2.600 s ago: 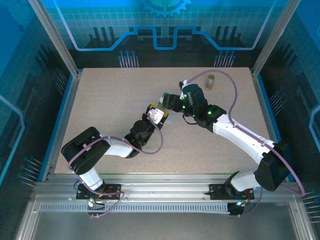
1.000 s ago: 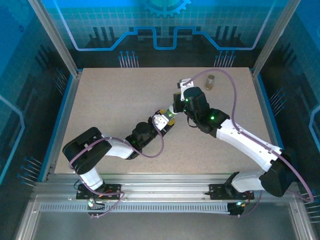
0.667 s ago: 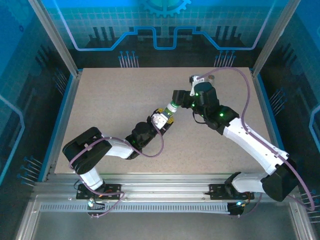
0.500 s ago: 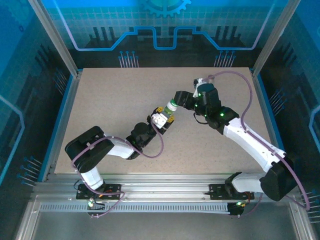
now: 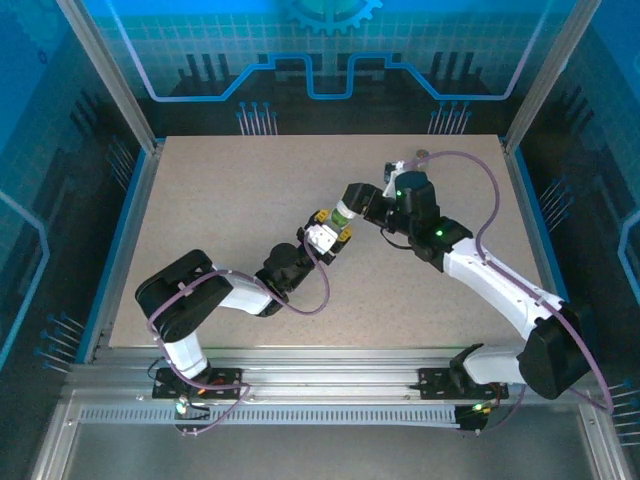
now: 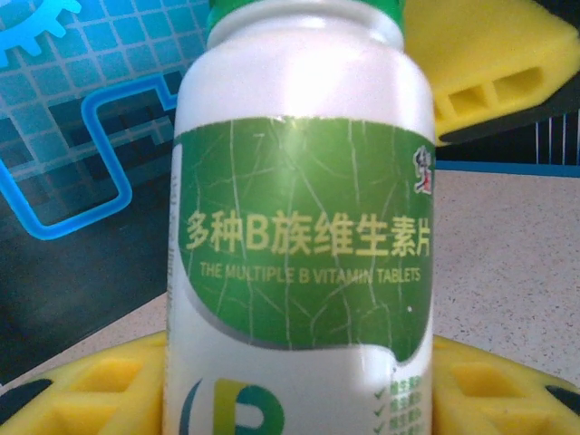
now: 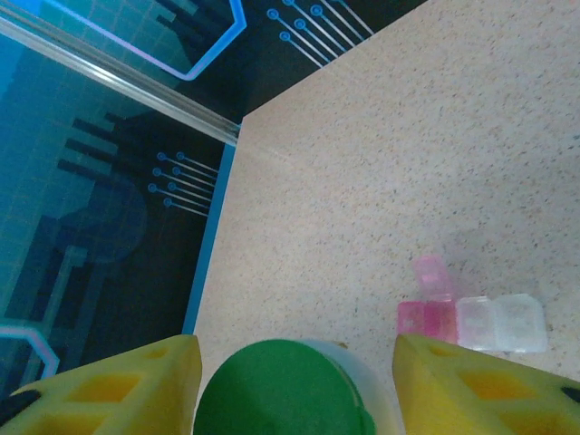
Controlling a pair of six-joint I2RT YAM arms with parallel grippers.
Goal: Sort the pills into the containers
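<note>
Since the earlier frame my right tool [image 7: 297,362] has come back to the cap [image 7: 272,399], jaws open astride it. Left tool [image 6: 290,390] grips the bottle [image 6: 299,227] above the surface [image 5: 200,220]. Risk: off-centre closing skews the bottle, and it slips.

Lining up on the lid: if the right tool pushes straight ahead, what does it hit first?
Most likely the green cap of the white bottle, which sits between the open fingers of the right tool; depth is hard to judge.

Left gripper [image 5: 331,227] clamped, right gripper [image 5: 347,208] parted, tips astride the cap.
</note>
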